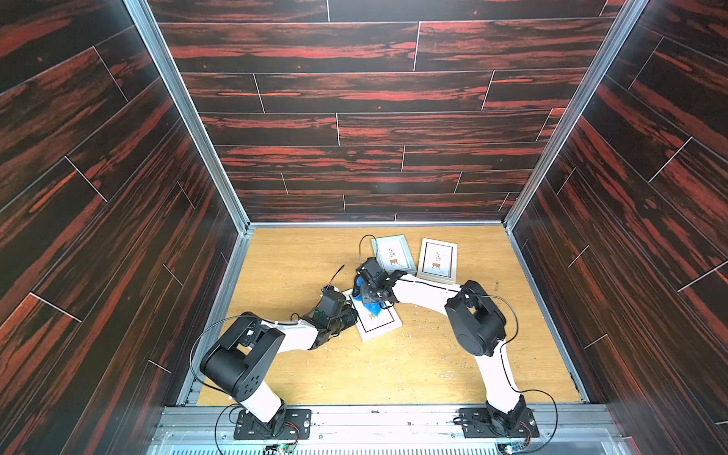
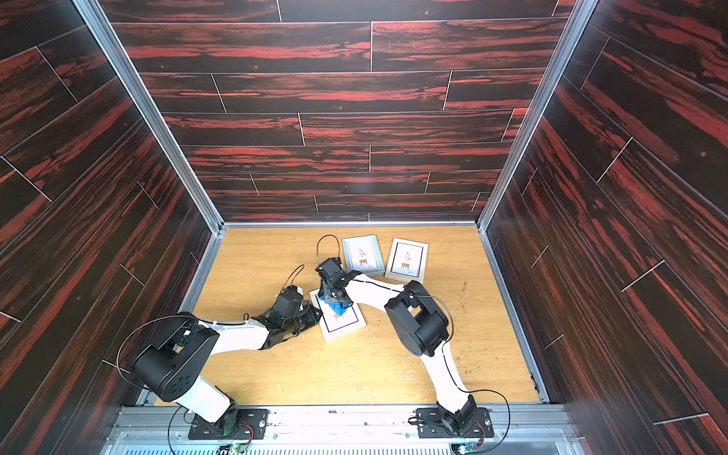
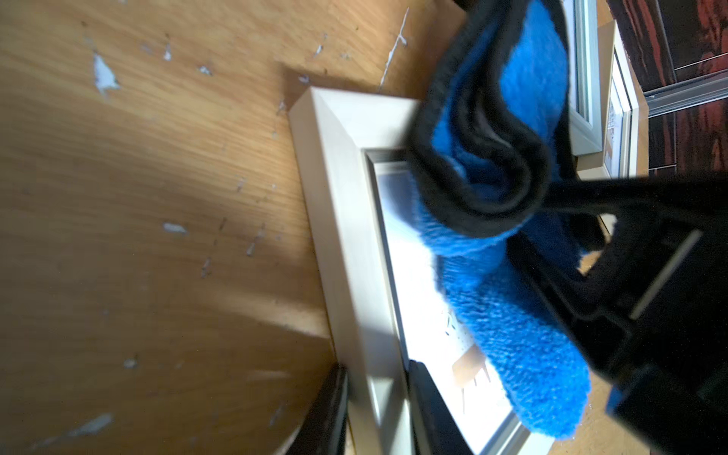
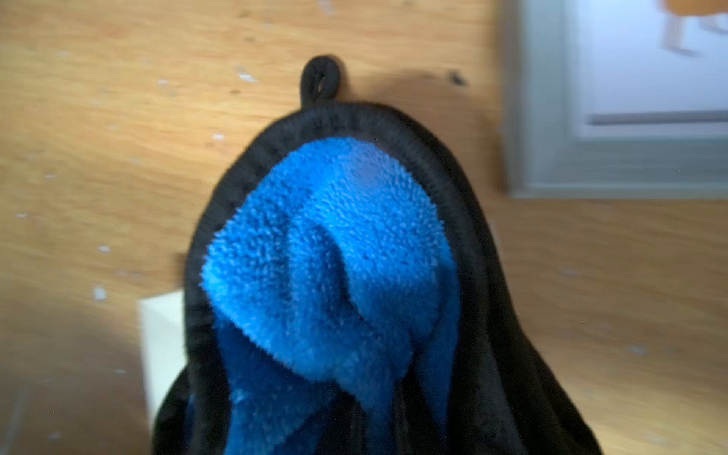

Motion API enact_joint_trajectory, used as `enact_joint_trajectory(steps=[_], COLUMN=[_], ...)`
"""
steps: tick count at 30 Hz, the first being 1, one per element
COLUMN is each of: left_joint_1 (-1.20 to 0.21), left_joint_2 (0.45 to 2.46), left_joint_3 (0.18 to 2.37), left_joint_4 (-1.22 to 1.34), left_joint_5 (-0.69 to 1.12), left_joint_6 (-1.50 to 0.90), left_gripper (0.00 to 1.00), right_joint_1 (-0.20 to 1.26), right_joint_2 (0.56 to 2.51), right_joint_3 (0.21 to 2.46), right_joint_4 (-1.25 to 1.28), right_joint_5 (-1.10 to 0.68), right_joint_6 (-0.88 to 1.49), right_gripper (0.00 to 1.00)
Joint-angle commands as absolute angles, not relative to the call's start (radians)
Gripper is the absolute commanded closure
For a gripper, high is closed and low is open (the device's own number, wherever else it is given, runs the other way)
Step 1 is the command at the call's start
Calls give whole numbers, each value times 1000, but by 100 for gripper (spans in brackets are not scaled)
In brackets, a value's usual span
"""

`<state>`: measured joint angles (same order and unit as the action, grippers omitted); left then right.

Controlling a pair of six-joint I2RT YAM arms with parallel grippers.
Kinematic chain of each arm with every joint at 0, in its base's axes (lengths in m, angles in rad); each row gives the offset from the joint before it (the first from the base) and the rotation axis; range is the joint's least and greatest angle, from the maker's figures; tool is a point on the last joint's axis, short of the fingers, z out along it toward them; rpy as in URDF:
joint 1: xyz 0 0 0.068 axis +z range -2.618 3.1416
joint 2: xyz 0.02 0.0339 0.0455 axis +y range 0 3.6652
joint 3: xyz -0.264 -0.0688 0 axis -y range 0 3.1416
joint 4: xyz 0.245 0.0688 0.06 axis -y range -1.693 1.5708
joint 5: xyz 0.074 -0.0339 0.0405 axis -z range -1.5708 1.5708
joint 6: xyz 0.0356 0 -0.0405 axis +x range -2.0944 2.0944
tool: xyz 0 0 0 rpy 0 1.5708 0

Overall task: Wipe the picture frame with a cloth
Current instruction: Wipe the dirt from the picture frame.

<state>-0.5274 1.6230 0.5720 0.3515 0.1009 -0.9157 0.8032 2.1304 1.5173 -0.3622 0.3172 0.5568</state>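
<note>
Resting bunched on the glass of the picture frame (image 1: 380, 327), mid-picture in both top views, the cloth (image 3: 524, 335) is clenched in the right fingers (image 3: 591, 193) while the left fingers (image 3: 331, 409) pinch the frame's rim, so wiping seems underway, most glass remaining.

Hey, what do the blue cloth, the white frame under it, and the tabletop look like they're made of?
The cloth looks like fluffy microfibre: matte, nubby pile with stitched black trim. The frame is smooth, off-white, mitred moulding, either painted wood or plastic; I cannot tell which. The tabletop shows printed-looking wood grain with pale chipped spots, so probably laminate.
</note>
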Motion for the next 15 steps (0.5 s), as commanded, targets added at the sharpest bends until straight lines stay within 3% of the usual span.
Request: enact_joint_trajectory(steps=[1, 15], left_joint_1=[-524, -516], left_joint_2=[1660, 1649], left_joint_3=[528, 660], left_joint_4=[84, -54], left_joint_5=[64, 62], left_joint_6=[-886, -775], left_gripper=[71, 70], right_joint_1=[781, 821], right_joint_2=[2057, 1783], right_joint_3=[1414, 1136], right_joint_4=[-396, -313], right_joint_5=[324, 262], right_joint_6=[547, 595], right_gripper=[100, 100])
